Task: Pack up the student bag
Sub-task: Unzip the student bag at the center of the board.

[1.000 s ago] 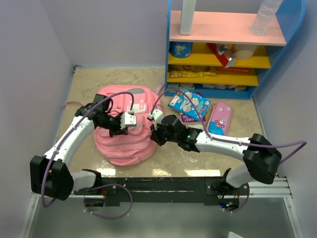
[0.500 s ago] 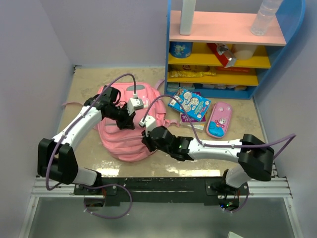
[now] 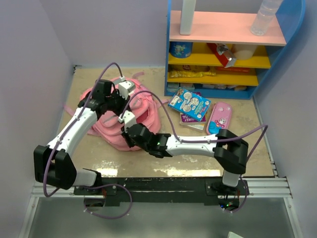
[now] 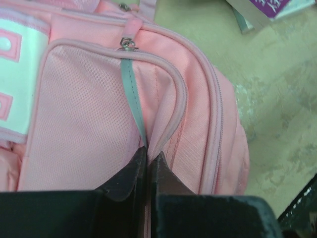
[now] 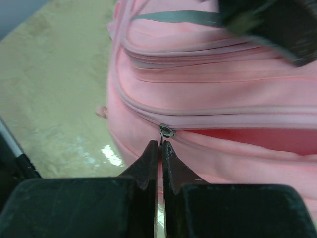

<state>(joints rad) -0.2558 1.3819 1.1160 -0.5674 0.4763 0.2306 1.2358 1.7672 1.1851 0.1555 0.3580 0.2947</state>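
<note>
The pink student bag [image 3: 110,133] lies left of centre on the table. My left gripper [image 3: 119,104] is over its top. In the left wrist view this gripper [image 4: 147,153] is shut on a fold of the front pocket's fabric. My right gripper [image 3: 126,136] is at the bag's near side. In the right wrist view it [image 5: 160,145] is shut on the pull tab of the main zipper's slider [image 5: 166,132]. Right of the slider the zipper gapes and shows a darker pink inside [image 5: 257,140]. The left gripper [image 5: 270,20] shows there holding the pocket's fabric.
A blue shelf unit [image 3: 228,49] with boxes and a bottle stands at the back right. Two picture books [image 3: 189,104] and a glossy pink pencil case [image 3: 219,119] lie on the table right of the bag. Walls close in on the left and back.
My right gripper has moved left along the bag with the zipper pull. My left gripper has moved back with the pocket's fabric. The bag has shifted left and bunched up.
</note>
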